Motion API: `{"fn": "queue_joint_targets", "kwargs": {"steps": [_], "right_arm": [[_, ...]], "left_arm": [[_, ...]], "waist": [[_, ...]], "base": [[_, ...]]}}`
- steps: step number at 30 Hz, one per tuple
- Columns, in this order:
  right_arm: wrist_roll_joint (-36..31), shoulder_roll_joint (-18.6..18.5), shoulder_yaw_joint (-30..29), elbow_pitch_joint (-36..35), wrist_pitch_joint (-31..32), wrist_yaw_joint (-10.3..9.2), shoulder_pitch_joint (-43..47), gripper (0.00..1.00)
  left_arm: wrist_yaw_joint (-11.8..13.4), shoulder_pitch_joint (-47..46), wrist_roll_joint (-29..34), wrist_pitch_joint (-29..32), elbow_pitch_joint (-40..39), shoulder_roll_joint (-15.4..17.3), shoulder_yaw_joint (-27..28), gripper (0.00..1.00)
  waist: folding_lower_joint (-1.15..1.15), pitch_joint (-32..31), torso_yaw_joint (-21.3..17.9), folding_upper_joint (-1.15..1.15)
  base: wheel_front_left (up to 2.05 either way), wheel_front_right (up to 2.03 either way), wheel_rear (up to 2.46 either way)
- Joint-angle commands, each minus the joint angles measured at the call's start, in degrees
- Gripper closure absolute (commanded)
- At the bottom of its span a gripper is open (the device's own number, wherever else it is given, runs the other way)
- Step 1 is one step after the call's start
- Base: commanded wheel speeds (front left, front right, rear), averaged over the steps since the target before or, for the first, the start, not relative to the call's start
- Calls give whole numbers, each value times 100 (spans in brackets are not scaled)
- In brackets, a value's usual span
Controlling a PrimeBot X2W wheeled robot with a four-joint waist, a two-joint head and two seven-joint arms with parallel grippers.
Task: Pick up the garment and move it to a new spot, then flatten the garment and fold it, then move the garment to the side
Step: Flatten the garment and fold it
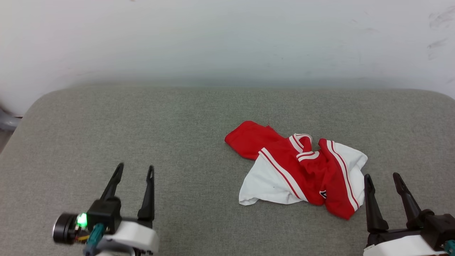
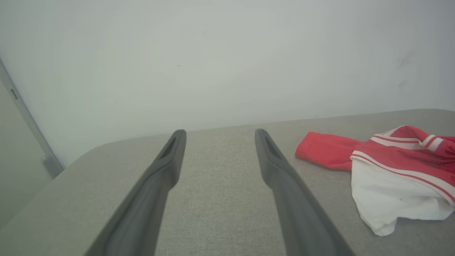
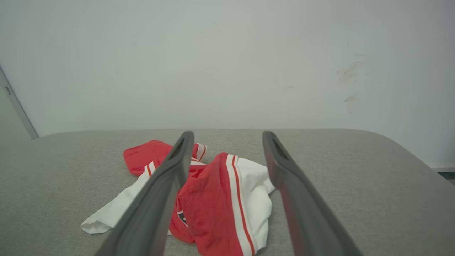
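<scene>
The garment (image 1: 302,170) is a red jersey with white sleeves and striped trim, lying crumpled right of centre on the grey cushioned surface (image 1: 177,124). Only a corner of its black print shows. My left gripper (image 1: 135,170) stands open at the lower left, well apart from the shirt; in its wrist view the garment (image 2: 387,170) lies off to the right of the gripper (image 2: 217,135). My right gripper (image 1: 382,177) is open just right of the shirt's white sleeve. In the right wrist view the garment (image 3: 217,192) lies ahead, partly between the fingers of the gripper (image 3: 227,137).
A pale wall (image 1: 227,39) rises directly behind the surface. The surface has rounded far corners, and its left edge (image 1: 14,131) drops off beside a grey fitting. Bare fabric stretches left of the shirt.
</scene>
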Motion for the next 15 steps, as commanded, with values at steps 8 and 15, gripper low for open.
{"fn": "queue_joint_targets", "kwargs": {"steps": [8, 15], "right_arm": [[-74, 10, 22, -57, -12, -4, -151, 0], [-64, 13, 12, -91, -12, -4, -371, 0]], "left_arm": [[-631, -1592, -57, 163, 598, 458, -639, 0], [-699, -3184, -1540, 1732, 880, 1129, -2449, 0]], "waist": [[0, 145, -125, 0], [0, 472, -417, 0]], "base": [[0, 0, 0], [0, 0, 0]]}}
